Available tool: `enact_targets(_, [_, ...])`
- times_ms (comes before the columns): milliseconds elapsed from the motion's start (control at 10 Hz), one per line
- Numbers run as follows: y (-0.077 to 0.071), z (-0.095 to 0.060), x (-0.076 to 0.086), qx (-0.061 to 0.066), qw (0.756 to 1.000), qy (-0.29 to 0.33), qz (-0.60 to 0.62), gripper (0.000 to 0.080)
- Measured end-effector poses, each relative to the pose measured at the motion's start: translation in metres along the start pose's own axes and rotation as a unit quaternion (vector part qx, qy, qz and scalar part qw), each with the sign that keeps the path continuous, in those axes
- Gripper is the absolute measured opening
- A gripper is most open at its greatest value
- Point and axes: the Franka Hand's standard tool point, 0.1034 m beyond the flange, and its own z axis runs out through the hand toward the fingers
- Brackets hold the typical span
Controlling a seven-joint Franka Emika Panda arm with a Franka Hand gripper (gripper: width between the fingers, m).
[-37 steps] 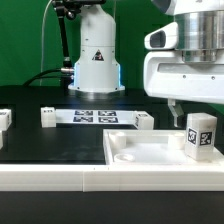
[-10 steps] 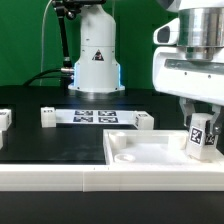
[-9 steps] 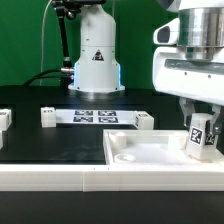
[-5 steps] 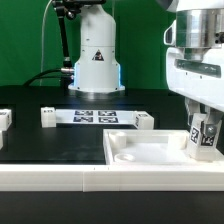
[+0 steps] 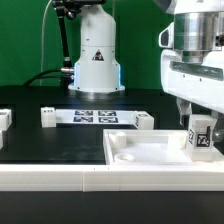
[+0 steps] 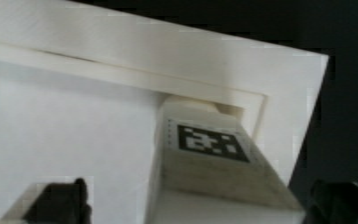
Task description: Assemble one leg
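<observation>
The leg [image 5: 201,137] is a small white post with a black-and-white tag. It stands upright in the corner of the large white panel [image 5: 150,150] at the exterior view's right. My gripper [image 5: 200,118] hangs just above and around the leg's top. In the wrist view the leg [image 6: 220,160] sits in the panel's corner [image 6: 87,110], between my two dark fingertips [image 6: 60,200]. My gripper [image 6: 202,205] is open, with a gap on each side of the leg.
The marker board [image 5: 95,117] lies mid-table in front of the robot base [image 5: 95,60]. Other small white posts stand at its left end [image 5: 47,117], at its right end [image 5: 143,121] and at the exterior view's left edge [image 5: 3,120].
My gripper has moved only slightly sideways over the leg. The leg stood upright a second ago and still stands upright.
</observation>
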Motion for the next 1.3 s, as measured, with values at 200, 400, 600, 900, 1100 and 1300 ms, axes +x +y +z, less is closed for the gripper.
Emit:
enact_targets(200, [-0.0007, -0.0003, -0.0004, 0.0, 0.997, 0.0, -0.08, 0.0648])
enact_targets(400, [-0.0006, 0.0001, -0.0008, 0.0, 0.984, 0.001, -0.176, 0.0649])
enact_targets(600, [0.0, -0.0001, -0.0021, -0.008, 0.968, 0.0, -0.249, 0.0649])
enact_targets(900, [0.0007, -0.0008, -0.0013, -0.014, 0.912, -0.004, -0.409, 0.0649])
enact_targets(1100, [0.0016, -0.0006, 0.0028, -0.014, 0.876, -0.007, -0.482, 0.0649])
enact_targets(1300, [0.0009, -0.0012, 0.0019, -0.014, 0.851, -0.007, -0.526, 0.0649])
